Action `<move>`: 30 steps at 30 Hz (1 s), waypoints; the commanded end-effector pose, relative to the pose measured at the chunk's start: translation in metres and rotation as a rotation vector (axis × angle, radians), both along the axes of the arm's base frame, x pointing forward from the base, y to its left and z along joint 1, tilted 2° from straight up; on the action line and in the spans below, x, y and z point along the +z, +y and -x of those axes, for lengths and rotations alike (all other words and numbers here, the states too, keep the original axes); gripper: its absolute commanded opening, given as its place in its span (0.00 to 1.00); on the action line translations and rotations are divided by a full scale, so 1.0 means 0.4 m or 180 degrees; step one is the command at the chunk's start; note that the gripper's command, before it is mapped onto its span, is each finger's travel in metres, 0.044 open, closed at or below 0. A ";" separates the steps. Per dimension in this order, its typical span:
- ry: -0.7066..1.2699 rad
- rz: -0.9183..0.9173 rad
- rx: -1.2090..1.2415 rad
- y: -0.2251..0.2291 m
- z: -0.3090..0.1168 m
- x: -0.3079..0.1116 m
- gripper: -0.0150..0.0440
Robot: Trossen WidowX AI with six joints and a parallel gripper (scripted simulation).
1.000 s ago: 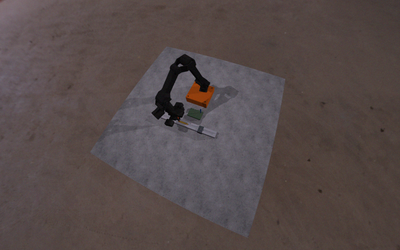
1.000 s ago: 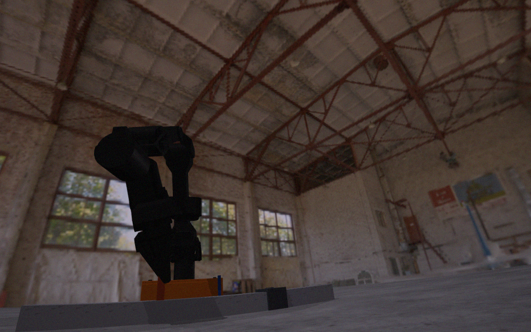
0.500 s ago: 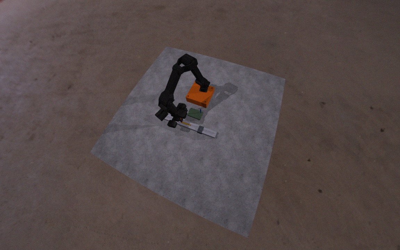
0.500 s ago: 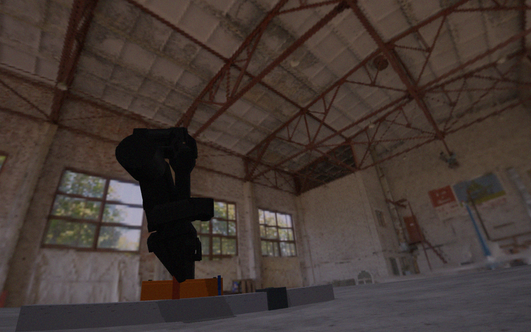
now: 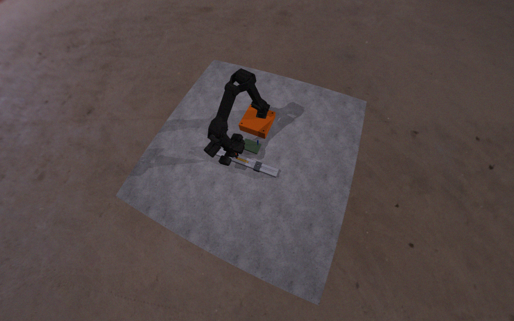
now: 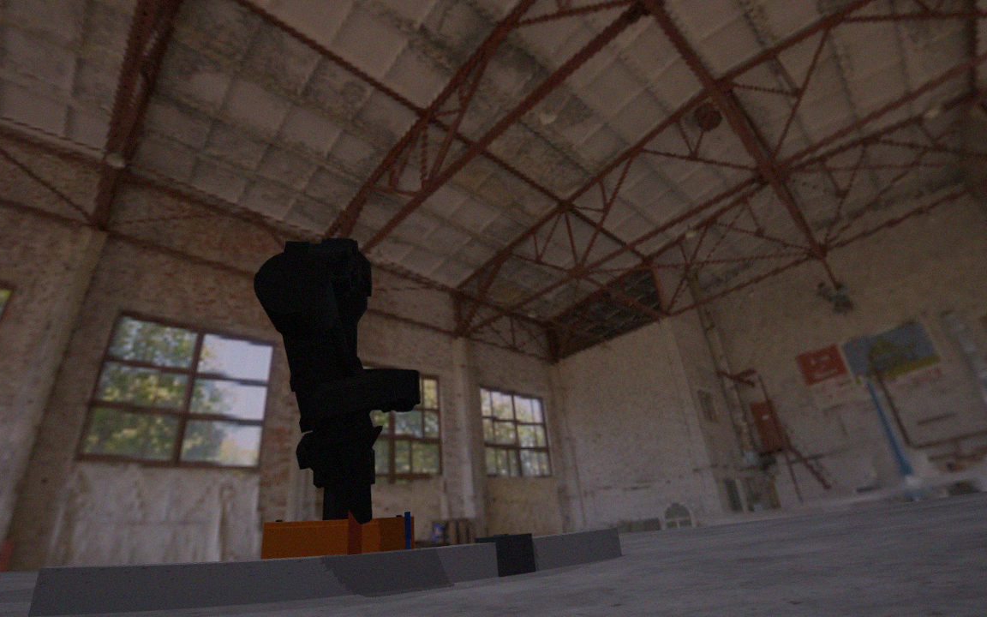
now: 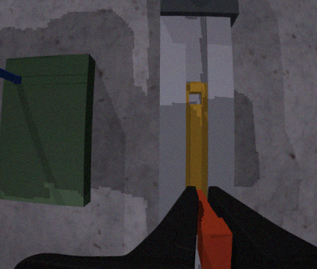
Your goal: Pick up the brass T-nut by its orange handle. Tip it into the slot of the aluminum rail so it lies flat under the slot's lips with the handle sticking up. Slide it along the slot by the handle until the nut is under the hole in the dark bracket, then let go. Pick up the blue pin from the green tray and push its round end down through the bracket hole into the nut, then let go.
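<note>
In the lower middle of the wrist view we see the gripper (image 7: 200, 194) (image 6: 362, 518) closed on the orange handle (image 7: 214, 239) (image 6: 354, 534), which stands up from the rail. The brass T-nut (image 7: 197, 146) (image 5: 241, 160) lies lengthwise in the slot of the aluminum rail (image 7: 220, 149) (image 5: 270, 170) (image 6: 198, 587), its square hole toward the top of the frame. The dark bracket (image 7: 199, 7) (image 5: 257, 166) (image 6: 515, 554) straddles the rail at the upper edge; we note the nut short of it, a stretch of slot between. Left of the rail, apart from it, sits the green tray (image 7: 46, 142) (image 5: 251, 148), with the blue pin (image 7: 1, 72) (image 5: 257, 142) (image 6: 407, 529) upright at its upper left. In the top view we find an orange block (image 5: 255, 123) (image 6: 305, 539) on the bench (image 5: 275, 223), just above the tray.
</note>
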State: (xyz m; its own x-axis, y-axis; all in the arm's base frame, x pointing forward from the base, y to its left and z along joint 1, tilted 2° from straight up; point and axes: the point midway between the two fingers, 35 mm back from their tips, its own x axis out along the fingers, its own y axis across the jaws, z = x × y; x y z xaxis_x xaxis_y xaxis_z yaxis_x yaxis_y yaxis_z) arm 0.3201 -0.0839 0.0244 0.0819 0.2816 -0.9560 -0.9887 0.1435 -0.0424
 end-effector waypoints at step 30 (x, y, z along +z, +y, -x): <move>-0.0011 -0.0031 -0.0006 0.127 -0.019 0.001 0.00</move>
State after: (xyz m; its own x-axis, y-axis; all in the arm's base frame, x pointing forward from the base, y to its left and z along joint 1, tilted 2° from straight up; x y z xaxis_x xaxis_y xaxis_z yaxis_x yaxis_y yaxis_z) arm 0.3267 -0.0392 0.0244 0.0835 0.2852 -0.9548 -0.9887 0.1436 -0.0435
